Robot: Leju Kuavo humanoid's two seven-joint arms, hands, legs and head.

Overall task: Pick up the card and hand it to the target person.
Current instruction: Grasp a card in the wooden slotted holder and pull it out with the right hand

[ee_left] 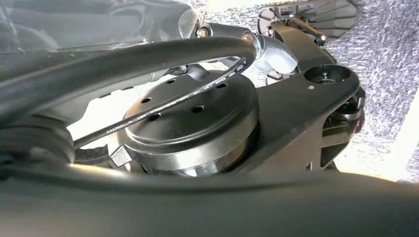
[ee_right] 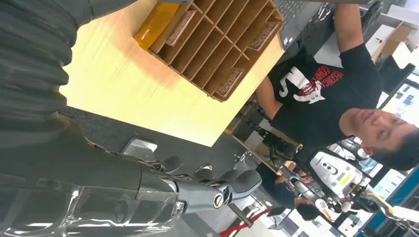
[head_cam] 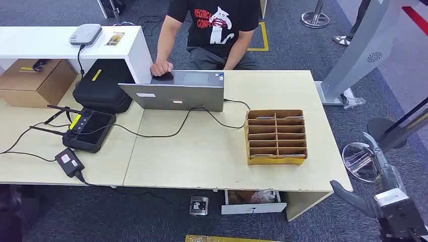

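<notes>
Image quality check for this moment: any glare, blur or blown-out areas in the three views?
Head view: even light, sharp, the card organizer and laptop clear. Left wrist view: dark robot parts close up, bright background overexposed. Right wrist view: turned sideways, right hand with reflections on its glossy cover, table brightly lit, background windows washed out.

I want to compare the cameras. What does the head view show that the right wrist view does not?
Head view alone: the black case and the cardboard box. Right wrist view alone: people and machines behind the seated person. Both: the laptop, the wooden card rack, the table, the person in the black shirt and the right hand, holding nothing.
</notes>
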